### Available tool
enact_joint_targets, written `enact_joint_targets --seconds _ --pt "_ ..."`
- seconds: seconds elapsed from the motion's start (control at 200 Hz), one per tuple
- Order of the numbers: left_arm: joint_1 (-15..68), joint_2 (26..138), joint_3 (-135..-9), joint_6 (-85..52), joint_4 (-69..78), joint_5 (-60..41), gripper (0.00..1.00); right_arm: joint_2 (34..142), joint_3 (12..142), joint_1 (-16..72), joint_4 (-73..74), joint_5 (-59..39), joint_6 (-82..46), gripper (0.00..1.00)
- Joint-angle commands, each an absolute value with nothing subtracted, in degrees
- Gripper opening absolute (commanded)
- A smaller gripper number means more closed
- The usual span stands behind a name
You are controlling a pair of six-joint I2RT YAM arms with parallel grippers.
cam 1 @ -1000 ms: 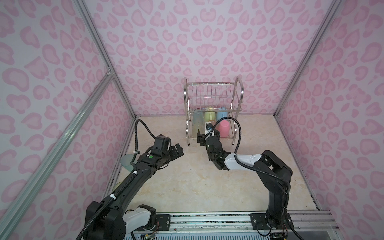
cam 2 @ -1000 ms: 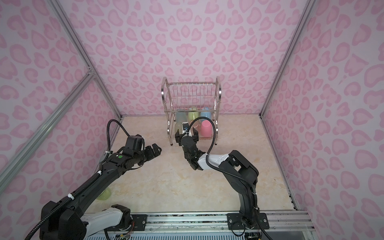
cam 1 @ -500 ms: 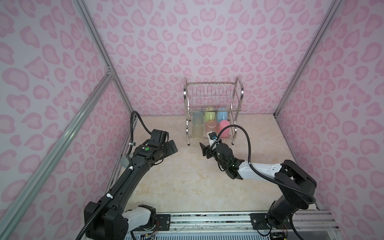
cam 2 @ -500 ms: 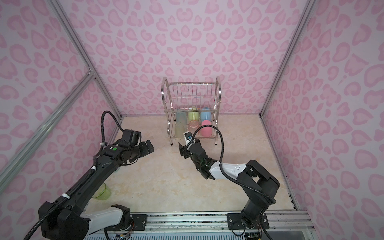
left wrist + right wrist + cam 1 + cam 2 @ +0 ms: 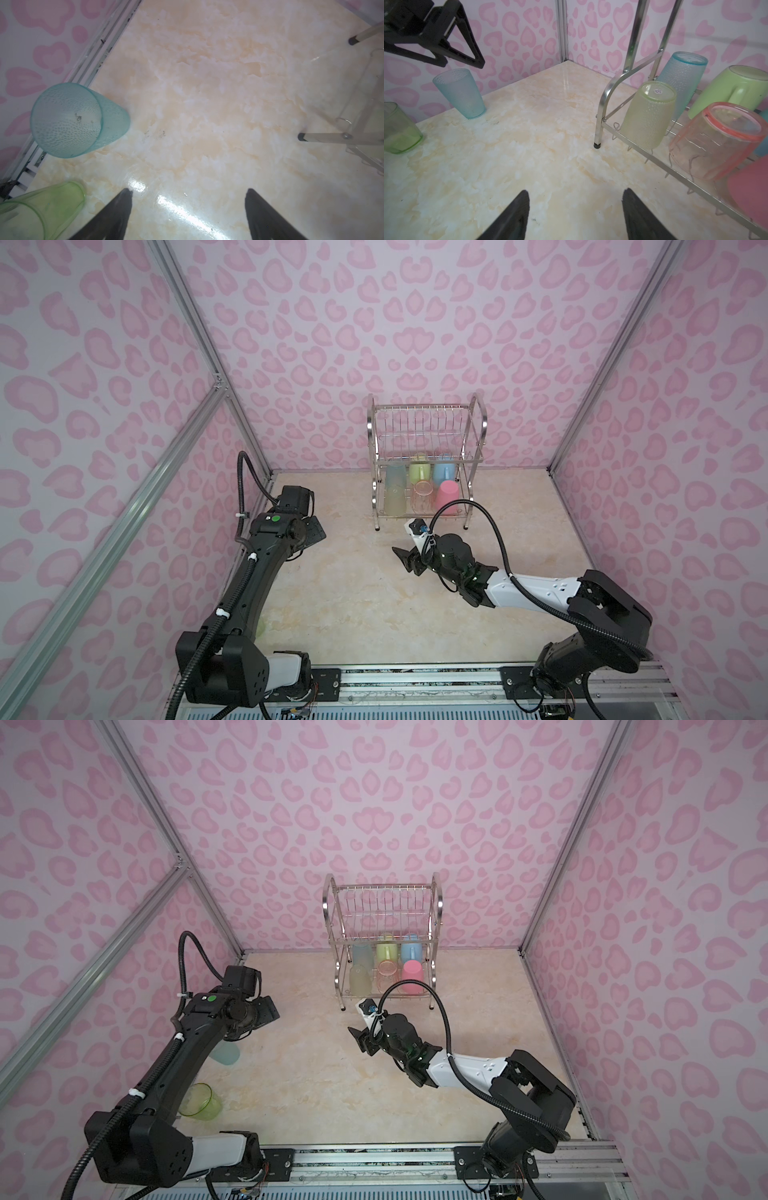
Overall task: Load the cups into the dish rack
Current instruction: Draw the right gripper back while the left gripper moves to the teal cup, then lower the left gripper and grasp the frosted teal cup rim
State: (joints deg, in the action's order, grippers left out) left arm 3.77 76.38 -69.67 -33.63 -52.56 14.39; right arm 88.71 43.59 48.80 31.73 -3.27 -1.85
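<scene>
I see the rack (image 5: 422,407) holding six upturned cups (image 5: 448,497) on its lower tier. Blue tumbler (image 5: 76,120) and green tumbler (image 5: 41,207) stand on the table (image 5: 207,104). Left gripper (image 5: 188,190) and right gripper (image 5: 575,190) are both spread, holding nothing.

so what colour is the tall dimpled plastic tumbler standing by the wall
Translucent pale teal tumbler, clearest in the left wrist view.
</scene>
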Motion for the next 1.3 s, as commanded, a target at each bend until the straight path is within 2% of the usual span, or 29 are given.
enact_joint_targets --seconds 0.0,0.465,0.87,1.045,1.3 --pt "1.1 77.7 -71.0 -32.5 -53.8 15.7 0.86 88.7 43.1 48.9 29.3 -4.7 0.1 0.66" --pt "-12.3 81.9 -71.8 -30.5 -51.7 13.5 0.77 89.8 43.6 49.0 30.8 -11.4 -3.9 0.57" --pt "-14.3 88.0 -73.1 -31.0 -49.5 13.6 0.68 87.9 43.1 50.5 30.0 -12.7 0.0 0.57" --pt "-14.3 91.6 -74.7 -30.2 -48.2 13.2 0.57 87.6 43.4 51.2 29.6 -12.4 0.6 0.57" --pt "-14.8 94.6 -74.4 -29.8 -46.9 13.8 0.47 87.4 43.4 51.2 29.4 -11.6 1.0 0.57"
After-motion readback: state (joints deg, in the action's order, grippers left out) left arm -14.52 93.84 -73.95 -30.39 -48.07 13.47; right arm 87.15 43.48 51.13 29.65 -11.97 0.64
